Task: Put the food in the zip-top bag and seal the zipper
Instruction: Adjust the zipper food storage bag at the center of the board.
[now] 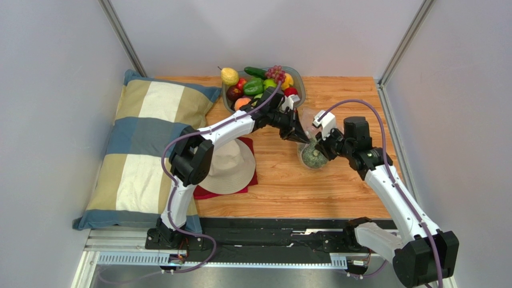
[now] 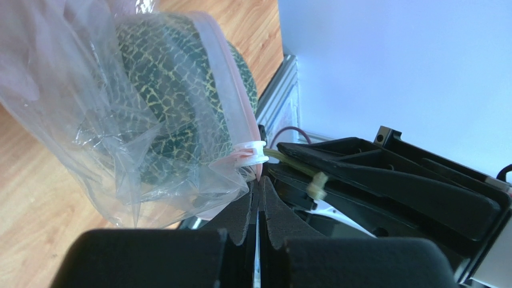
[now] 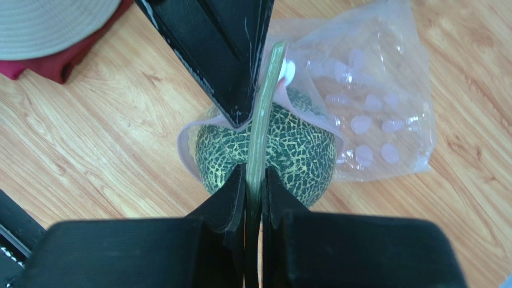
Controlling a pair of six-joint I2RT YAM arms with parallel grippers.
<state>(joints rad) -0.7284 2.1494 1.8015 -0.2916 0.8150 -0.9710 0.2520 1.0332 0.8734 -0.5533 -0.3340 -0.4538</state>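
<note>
We are looking at a green netted melon [image 3: 282, 150] sitting inside the clear bag [image 3: 372, 78], which is lying on the wooden table [image 1: 288, 186] right of centre, between the two arms. The bag's pink zipper [image 2: 223, 66] is curving over the melon, and from the right wrist view the mouth is gaping around the fruit rather than lying flat. A small white slider [image 2: 251, 153] is riding on the zipper at one end. The left gripper [image 2: 259, 183] is reaching in from the far left, and we are seeing its fingers pressed together on the zipper's edge just under that slider. The right gripper [image 3: 254, 180] is coming in from the other side, its fingers squeezing the melon's thin green stem, so the two sets of fingertips are nearly meeting above the melon. Behind the bag, at the far edge of the table, a grey bowl [image 1: 300, 90] is holding the other fruits and vegetables [image 1: 253, 87]. To the left a pale hat [image 1: 231, 165] is resting on a red cloth [image 1: 207, 193], and beyond that a checked pillow [image 1: 144, 144] is lying along the table's left side.
</note>
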